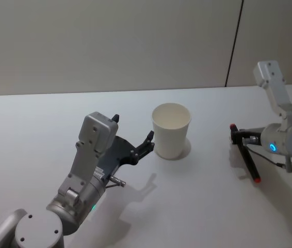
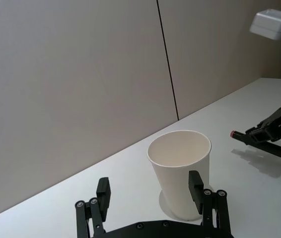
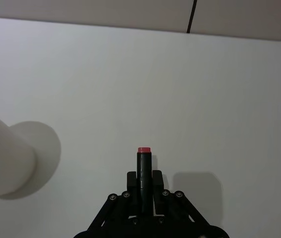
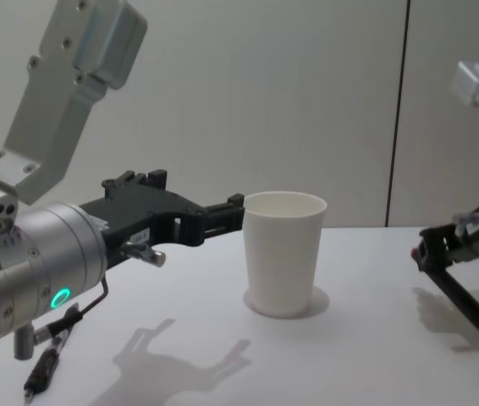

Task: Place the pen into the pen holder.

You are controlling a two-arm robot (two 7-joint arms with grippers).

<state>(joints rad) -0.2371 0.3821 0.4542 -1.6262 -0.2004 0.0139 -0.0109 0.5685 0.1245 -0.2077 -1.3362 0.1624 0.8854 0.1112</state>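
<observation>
The pen holder (image 1: 171, 132) (image 2: 180, 168) (image 4: 283, 254) is a white paper cup standing upright mid-table. The pen (image 1: 246, 157) (image 3: 144, 166) (image 4: 464, 300) is black with red ends. My right gripper (image 1: 237, 135) (image 3: 144, 179) (image 4: 430, 245) is shut on its upper part, to the right of the cup. The pen slants down toward the table; whether its lower tip touches I cannot tell. My left gripper (image 1: 133, 129) (image 2: 149, 187) is open with nothing in it, just left of the cup, one fingertip (image 1: 148, 138) close to the cup's side.
The white table (image 1: 203, 206) stretches around the cup. A pale wall with a dark vertical seam (image 1: 233, 46) runs along its far edge. The cup's edge (image 3: 1, 158) shows in the right wrist view.
</observation>
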